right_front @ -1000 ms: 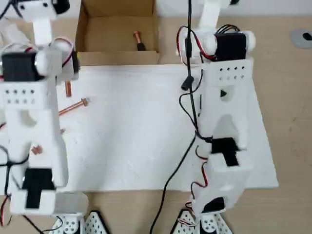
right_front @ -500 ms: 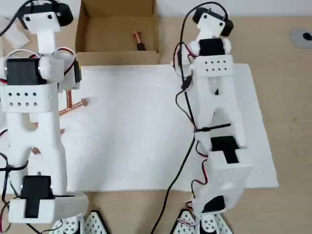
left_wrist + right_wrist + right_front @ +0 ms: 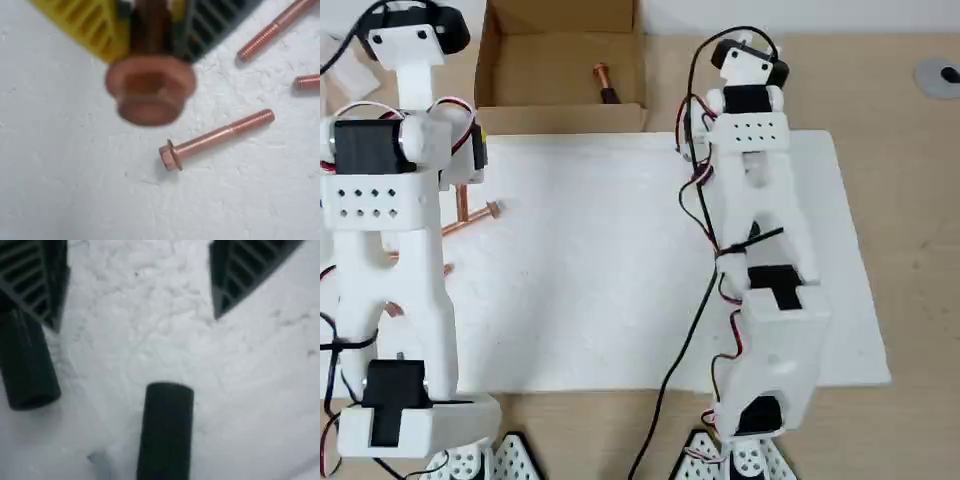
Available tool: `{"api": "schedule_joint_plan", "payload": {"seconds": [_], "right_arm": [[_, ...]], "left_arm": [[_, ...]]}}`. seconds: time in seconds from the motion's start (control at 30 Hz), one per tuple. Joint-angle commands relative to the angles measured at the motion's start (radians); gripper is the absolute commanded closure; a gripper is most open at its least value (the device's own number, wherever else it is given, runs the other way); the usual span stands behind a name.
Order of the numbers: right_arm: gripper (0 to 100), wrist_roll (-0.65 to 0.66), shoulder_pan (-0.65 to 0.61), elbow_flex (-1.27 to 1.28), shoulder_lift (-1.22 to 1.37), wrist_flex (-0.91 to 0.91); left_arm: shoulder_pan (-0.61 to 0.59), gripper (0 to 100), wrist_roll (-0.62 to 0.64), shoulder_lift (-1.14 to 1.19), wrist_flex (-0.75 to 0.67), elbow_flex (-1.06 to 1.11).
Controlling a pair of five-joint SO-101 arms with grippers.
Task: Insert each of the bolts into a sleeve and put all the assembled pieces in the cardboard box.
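Left gripper (image 3: 151, 32) is clamped on a copper bolt (image 3: 150, 90) over the foam mat (image 3: 600, 260). Right gripper (image 3: 137, 285) is spread wide on the mat and nearer the sleeves. The middle black sleeve (image 3: 165, 432) lies flat just outside the gap, axis crosswise to the closing line. The second sleeve (image 3: 27, 367) sits beside one finger.

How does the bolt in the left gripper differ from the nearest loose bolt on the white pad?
The gripped bolt is clamped in the left gripper; the loose bolt lies flat on the white pad. The gripped bolt points head-first at the camera; the loose bolt shows its whole length. Both are copper-coloured with flanged hex heads.
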Motion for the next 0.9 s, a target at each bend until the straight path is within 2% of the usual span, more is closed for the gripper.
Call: {"api": "schedule_joint_plan", "payload": {"seconds": [0.0, 0.2, 0.5, 0.87], "right_arm": [[76.7, 0.011, 0.025, -0.008, 0.015, -0.037], [76.7, 0.060, 0.048, -0.008, 0.068, -0.094], [76.7, 0.061, 0.048, -0.010, 0.143, -0.143], [76.7, 0.103, 0.033, -0.189, 0.280, -0.141]], "left_arm": [[0.014, 99, 0.000, -0.047, 0.011, -0.006], [0.014, 99, 0.020, -0.047, 0.011, -0.008], [0.014, 99, 0.043, -0.047, 0.011, -0.008], [0.014, 99, 0.041, -0.047, 0.011, -0.008]]}}
